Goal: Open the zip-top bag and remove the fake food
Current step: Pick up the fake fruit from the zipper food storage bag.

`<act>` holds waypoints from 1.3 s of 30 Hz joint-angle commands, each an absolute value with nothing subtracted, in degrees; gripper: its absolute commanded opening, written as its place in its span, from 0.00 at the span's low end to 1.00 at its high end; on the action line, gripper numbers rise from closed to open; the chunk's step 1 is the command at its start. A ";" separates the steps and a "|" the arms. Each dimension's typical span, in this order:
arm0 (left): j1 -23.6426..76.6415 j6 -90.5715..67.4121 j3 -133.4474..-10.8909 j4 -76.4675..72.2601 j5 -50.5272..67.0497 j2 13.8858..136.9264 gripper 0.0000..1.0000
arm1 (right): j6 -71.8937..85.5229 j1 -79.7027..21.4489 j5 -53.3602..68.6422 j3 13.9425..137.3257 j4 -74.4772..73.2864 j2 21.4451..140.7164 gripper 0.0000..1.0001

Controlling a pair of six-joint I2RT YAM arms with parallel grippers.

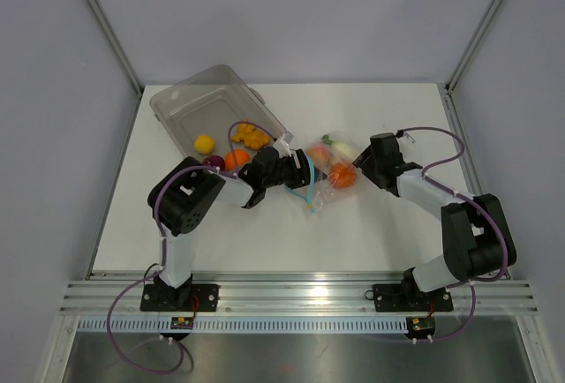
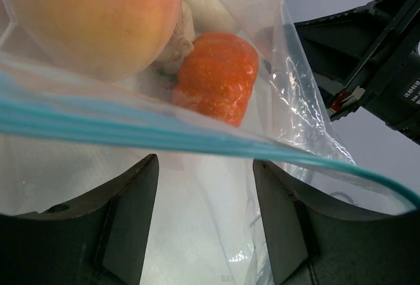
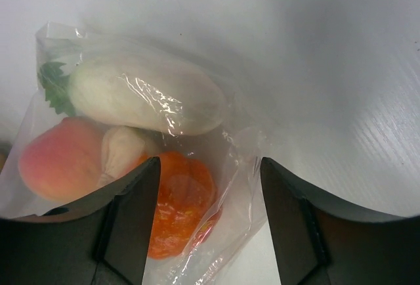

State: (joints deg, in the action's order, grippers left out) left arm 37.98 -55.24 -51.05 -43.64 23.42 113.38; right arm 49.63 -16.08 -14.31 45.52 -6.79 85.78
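Left claw (image 2: 205,167): released, its jaws standing apart and pinching nothing.
Ahead of the left claw: the zip-top bag (image 2: 289,81) is lying open around the fingertips, with its light-blue zip strip (image 2: 164,137) running across the mouth of the jaws.
Between the left fingers (image 2: 92,226): clear film seems to be hanging in the gap, but the view is too hazy to say whether it is touching either finger.
Right claw (image 3: 210,167): released, jaws gaping wide and grasping nothing.
Ahead of the right claw: the bag's far end is resting on the desk (image 3: 341,68), and a corner of film is reaching in between the fingers.
Fake food (image 1: 340,174): sitting inside the bag, between the two claws, which are facing each other.
White vegetable (image 3: 151,94): lying straight ahead of the right claw.
Peach (image 3: 56,160): lying ahead and to the left of the right claw.
Beige piece (image 3: 125,147): touching the peach.
Orange piece (image 3: 180,206): sitting right at the right claw's fingertips.
Tub (image 1: 190,101): lying behind the left claw, away from the bag, holding a yellow piece (image 1: 205,143) and an orange cluster (image 1: 252,134).
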 commanded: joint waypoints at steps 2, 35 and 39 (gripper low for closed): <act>38.32 -54.05 -51.59 -47.81 24.61 112.15 0.63 | 47.99 -16.52 -14.07 46.23 -4.14 83.58 0.70; 38.50 -53.97 -52.47 -45.27 23.64 113.20 0.73 | 50.36 -20.04 -4.22 45.44 4.83 90.53 0.36; 38.67 -53.17 -53.61 -41.84 22.85 113.55 0.76 | 50.36 -20.74 -4.04 45.79 5.10 91.58 0.34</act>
